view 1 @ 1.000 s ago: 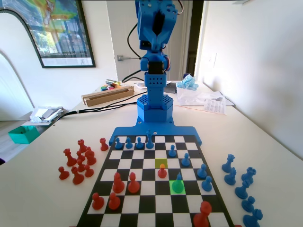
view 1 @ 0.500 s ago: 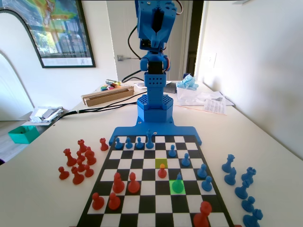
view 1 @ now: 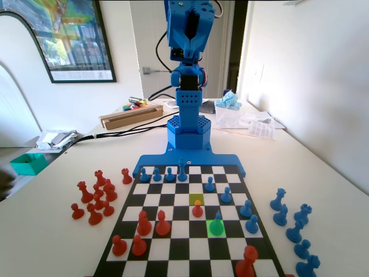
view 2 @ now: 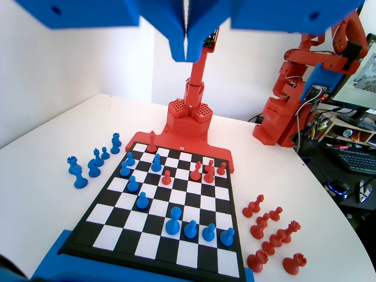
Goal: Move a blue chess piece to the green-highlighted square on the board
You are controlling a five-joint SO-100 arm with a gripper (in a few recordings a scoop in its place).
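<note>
End effector point(view 2: 186, 44): raised high above the board, its two jaws pressed together to a thin seam in the wrist view, with nothing between them; in the fixed view it sits folded up on the blue arm point(view 1: 188, 34) at the far end.

Blue pawn point(view 1: 217, 224): stands on the green square point(view 1: 216, 229), which glows up over the pawn's lower half in the fixed view. In the wrist view the same pawn point(view 2: 157, 164) is on a white square near the board's far left.

Pawn's attitude: upright, long axis vertical, rounded tip up, flared base flat on the square.

Neighbours: a red pawn point(view 1: 197, 209) is just beside it on the diagonal, one row nearer the arm, and stands just below the yellow-olive square point(view 1: 196, 198) in the fixed view. Two more blue pawns point(view 1: 249, 216) stand close on its right in the fixed view.

Board point(view 1: 173, 254): black-and-white checkered, joined to the arm's blue base; blue pieces stand along the arm's end and the right side in the fixed view, red ones in the middle and at the near end.

Surface point(view 1: 52, 231): white; taken red pieces point(view 1: 95, 193) cluster off the board's left edge in the fixed view, taken blue pieces point(view 1: 294, 228) off its right edge.
</note>
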